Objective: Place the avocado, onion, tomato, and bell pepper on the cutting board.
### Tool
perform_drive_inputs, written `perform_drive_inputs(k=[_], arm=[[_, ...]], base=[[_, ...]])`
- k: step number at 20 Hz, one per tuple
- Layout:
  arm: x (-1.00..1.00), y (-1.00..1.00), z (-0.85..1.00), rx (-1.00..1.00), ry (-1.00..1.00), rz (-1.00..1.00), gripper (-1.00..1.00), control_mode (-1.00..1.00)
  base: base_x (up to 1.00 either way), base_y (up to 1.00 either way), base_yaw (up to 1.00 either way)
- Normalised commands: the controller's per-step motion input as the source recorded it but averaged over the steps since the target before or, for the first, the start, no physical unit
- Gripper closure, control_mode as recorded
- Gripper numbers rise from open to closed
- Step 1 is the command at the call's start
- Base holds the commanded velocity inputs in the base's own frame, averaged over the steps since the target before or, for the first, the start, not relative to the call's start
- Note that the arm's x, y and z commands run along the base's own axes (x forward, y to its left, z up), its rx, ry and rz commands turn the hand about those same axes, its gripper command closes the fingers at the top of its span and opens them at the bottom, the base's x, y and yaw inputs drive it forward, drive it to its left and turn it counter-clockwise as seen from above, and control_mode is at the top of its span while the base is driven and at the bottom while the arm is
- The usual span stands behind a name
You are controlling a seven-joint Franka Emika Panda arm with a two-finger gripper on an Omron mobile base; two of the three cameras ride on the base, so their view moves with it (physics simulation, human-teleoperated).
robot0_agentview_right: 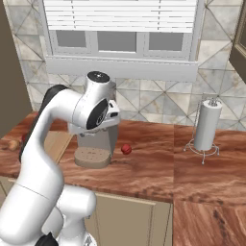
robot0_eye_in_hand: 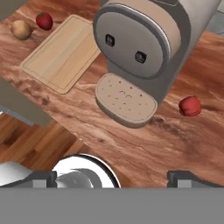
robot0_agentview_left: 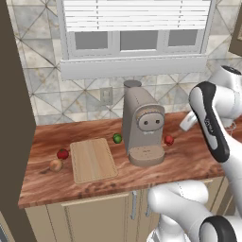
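Well apart: onion (robot0_eye_in_hand: pixel 21 29) far upper-left, gripper (robot0_eye_in_hand: pixel 113 178) open.

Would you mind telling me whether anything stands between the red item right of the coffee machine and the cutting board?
Yes. The coffee machine stands on the counter between that red item and the cutting board, so a straight path along the counter is blocked.

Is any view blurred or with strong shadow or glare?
Left base view: sharp, even light, faint shadow beside the coffee machine. Right base view: sharp; soft shadow under the paper towel holder. Hand view: sharp, a soft sheen on the machine's front, no glare on the cutting board.
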Motion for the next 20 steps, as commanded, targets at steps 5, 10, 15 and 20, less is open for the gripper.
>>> perform_drive_inputs(k=[5, 10, 15, 20], arm=[[0.00, -0.20, -0.22, 0.00, 0.00, 0.11, -1.00, -1.00], [0.00, -0.23, -0.27, 0.00, 0.00, 0.12, -1.00, -1.00], [0.00, -0.30, -0.29, 0.00, 0.00, 0.13, -1.00, -1.00], [0.03, -0.35, -0.28, 0.00, 0.00, 0.14, -1.00, -1.00]], base=[[0.00, 0.00, 0.00], [0.00, 0.00, 0.00], [0.00, 0.00, 0.00], [0.00, 0.00, 0.00]])
